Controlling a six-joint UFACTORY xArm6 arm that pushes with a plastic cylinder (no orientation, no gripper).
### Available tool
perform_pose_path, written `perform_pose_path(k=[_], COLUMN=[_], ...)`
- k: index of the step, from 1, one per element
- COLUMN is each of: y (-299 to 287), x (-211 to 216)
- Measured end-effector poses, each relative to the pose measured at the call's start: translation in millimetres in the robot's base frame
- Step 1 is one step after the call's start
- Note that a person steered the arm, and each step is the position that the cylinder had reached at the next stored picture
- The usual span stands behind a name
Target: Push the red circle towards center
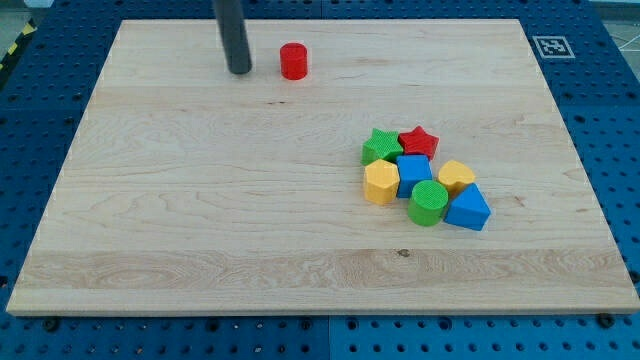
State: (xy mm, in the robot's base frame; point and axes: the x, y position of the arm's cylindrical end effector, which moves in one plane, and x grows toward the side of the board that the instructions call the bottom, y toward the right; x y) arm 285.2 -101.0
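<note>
Red circle (293, 61) sits just right of my tip (240, 71), not touching.

We are in what looks like a robotics lab or test bench. A pale wooden board (200, 200) lies on a blue perforated base plate (40, 120) with a regular grid of holes, as on a fixture table. A black-and-white fiducial marker (551, 46) sits at the board's far right corner, and yellow-black hazard tape (14, 48) shows at far left.
</note>
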Motion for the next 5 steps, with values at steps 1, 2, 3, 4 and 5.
perform_pose_path(k=[1,2,3,4,5], y=[28,48,69,78,95], x=[-31,-49,-18,42,83])
